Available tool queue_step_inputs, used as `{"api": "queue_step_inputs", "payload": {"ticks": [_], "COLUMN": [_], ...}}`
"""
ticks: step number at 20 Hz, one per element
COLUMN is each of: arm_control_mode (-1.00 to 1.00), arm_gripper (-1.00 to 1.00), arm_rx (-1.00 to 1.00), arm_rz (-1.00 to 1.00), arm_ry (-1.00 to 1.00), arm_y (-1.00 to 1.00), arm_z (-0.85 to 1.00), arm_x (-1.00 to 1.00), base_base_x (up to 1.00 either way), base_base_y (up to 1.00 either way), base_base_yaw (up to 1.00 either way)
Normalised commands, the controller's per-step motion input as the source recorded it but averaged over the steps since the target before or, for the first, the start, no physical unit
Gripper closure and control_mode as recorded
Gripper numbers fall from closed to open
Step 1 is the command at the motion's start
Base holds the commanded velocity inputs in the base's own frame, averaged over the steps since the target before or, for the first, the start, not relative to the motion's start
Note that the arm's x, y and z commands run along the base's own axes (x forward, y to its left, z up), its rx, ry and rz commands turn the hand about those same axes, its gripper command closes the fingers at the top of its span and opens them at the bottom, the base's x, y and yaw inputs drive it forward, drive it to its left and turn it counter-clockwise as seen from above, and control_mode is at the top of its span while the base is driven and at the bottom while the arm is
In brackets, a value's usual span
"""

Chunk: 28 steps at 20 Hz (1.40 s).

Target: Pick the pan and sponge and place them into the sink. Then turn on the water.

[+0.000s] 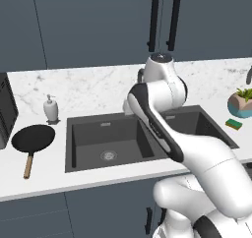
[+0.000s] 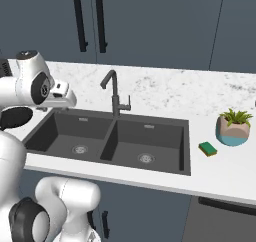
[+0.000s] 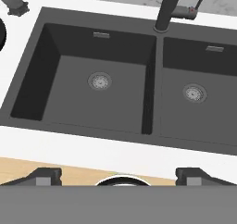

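- Claw (image 3: 118,176): jaws spread wide, nothing held; positioned above the near edge of the counter (image 1: 98,175), in front of the sink (image 3: 155,65).
- Sink: dark double basin set into the counter; both basins hold nothing, with a round drain in each floor.
- Pan (image 1: 33,138): flat on the counter, left of the sink, with its wooden handle pointing toward the near edge.
- Sponge (image 2: 208,148): flat on the counter, right of the sink, just beside the potted plant (image 2: 233,128).
- Faucet (image 2: 115,93): upright behind the basin divider.
- Soap dispenser (image 1: 51,109): on the counter, just beyond the pan.
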Motion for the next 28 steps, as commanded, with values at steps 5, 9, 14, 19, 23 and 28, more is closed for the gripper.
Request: {"api": "queue_step_inputs", "payload": {"ticks": [5, 9, 14, 19, 23, 28], "arm_control_mode": [-1.00, -1.00, -1.00, -1.00, -1.00, -1.00], "arm_gripper": [-1.00, -1.00, -1.00, -1.00, -1.00, -1.00], "arm_rx": [0.03, 0.00, 0.00, 0.00, 0.00, 0.02], "arm_rz": [0.08, 0.03, 0.01, 0.00, 0.00, 0.02], "arm_ry": [0.00, 0.00, 0.01, 0.05, 0.00, 0.00], "arm_y": [0.85, 0.99, 0.87, 0.82, 0.69, 0.63], "arm_z": [-0.29, -0.26, -0.37, -0.54, -0.55, -0.38], "arm_x": [-0.04, 0.00, 0.00, 0.00, 0.00, 0.00], "base_base_x": [0.00, 0.00, 0.00, 0.00, 0.00, 0.00], "base_base_y": [0.00, 0.00, 0.00, 0.00, 0.00, 0.00], "base_base_yaw": [0.00, 0.00, 0.00, 0.00, 0.00, 0.00]}}
